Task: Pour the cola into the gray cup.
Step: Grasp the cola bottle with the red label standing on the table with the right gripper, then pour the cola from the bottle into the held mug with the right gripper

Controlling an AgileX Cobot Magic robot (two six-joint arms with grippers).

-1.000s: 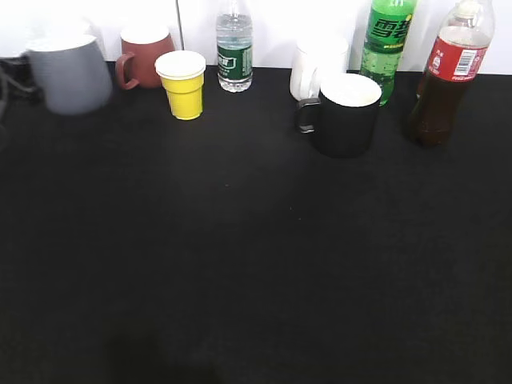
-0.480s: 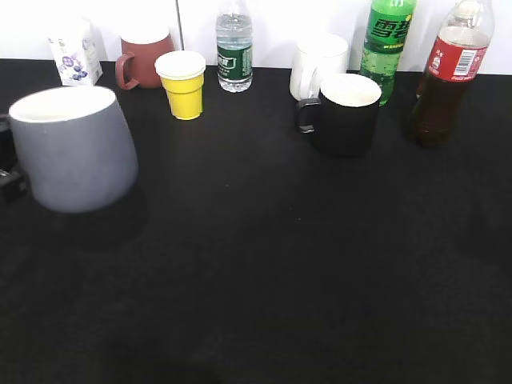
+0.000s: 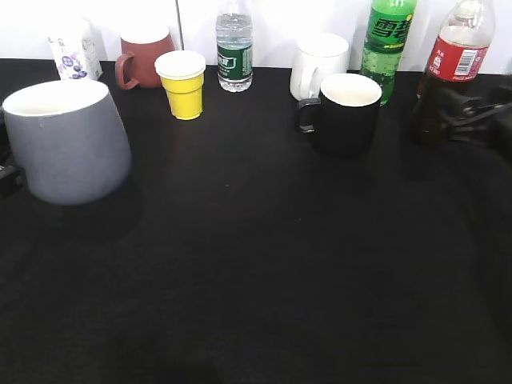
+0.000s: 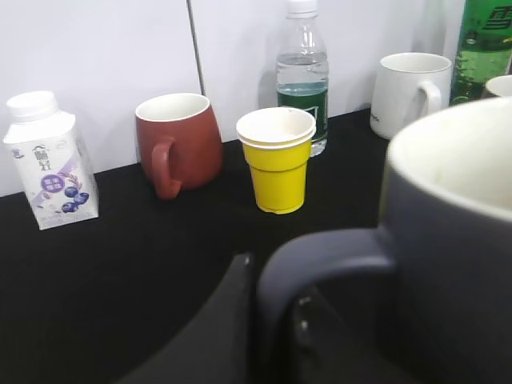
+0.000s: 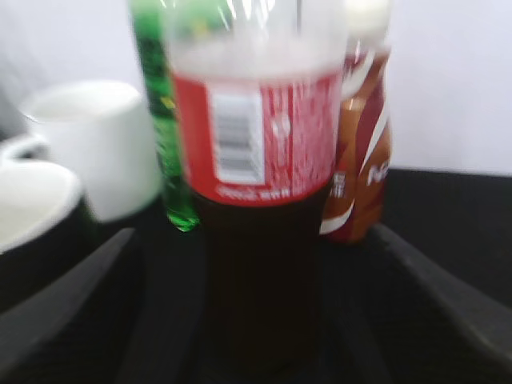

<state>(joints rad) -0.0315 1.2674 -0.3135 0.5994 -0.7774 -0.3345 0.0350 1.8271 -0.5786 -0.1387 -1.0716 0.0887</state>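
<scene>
Reaching for the cola is the step judged to be in hand: no pouring is yet seen, and the bottle stands upright at the far right corner of the black table. The right gripper is set with its fingers spread wide, one on either side of the bottle's dark lower half, apart from it, so nothing is gripped. The gray cup is seen near the left edge, upright, its white inside empty. Its handle is caught by the left gripper, whose fingers are closed around the loop; the cup is lifted off the table.

For the next move, the right fingers would need to be closed on the bottle below the label, and the bottle brought across to the cup. Whether the cap is on cannot be told, since the top is cut off or blurred.

The table is covered in matte black and is backed by a white wall. Along the far edge are ranged, largest first, a green bottle, a water bottle, a black mug, a white mug, a maroon mug, a yellow paper cup and a small white carton. A smaller brown bottle is seen just behind the cola.
</scene>
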